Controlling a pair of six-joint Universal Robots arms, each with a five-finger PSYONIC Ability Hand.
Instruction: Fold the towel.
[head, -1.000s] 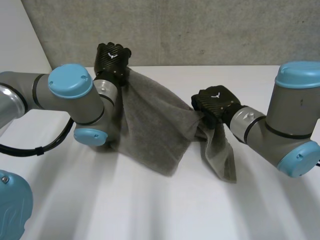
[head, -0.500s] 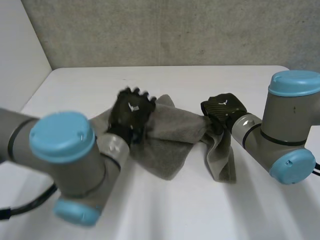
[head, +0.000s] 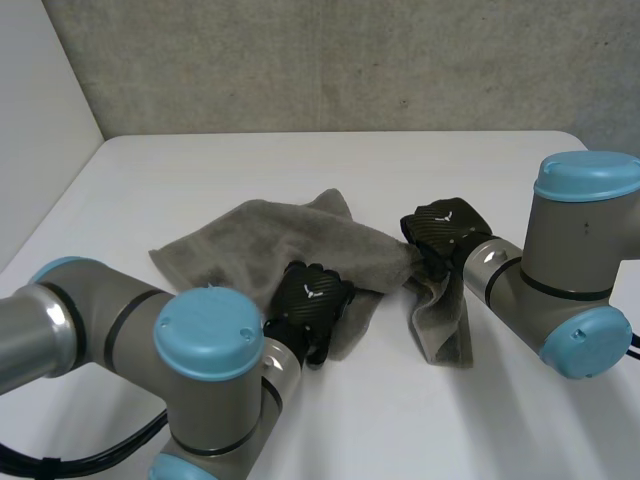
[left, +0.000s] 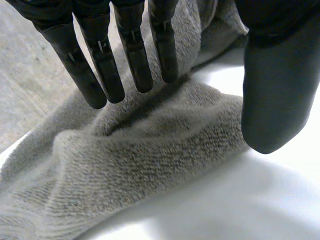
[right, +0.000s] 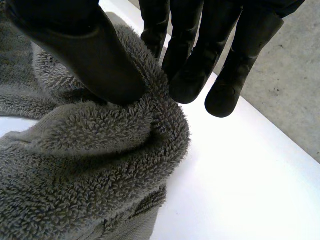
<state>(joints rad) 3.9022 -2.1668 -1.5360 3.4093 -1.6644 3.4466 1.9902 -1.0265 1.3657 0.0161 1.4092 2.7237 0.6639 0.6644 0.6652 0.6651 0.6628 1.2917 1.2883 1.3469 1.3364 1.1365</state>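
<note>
While the right hand (head: 441, 233) pinches the towel (head: 262, 240), left hand (head: 311, 301) fingers (left: 101, 67) are straight.

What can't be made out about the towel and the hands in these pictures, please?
Head view: the left hand covers the towel's near edge beneath it.
Head view: the right hand hides the part it pinches, corner or edge unclear.
Left wrist view: the towel's corners are cut off by the frame.
</note>
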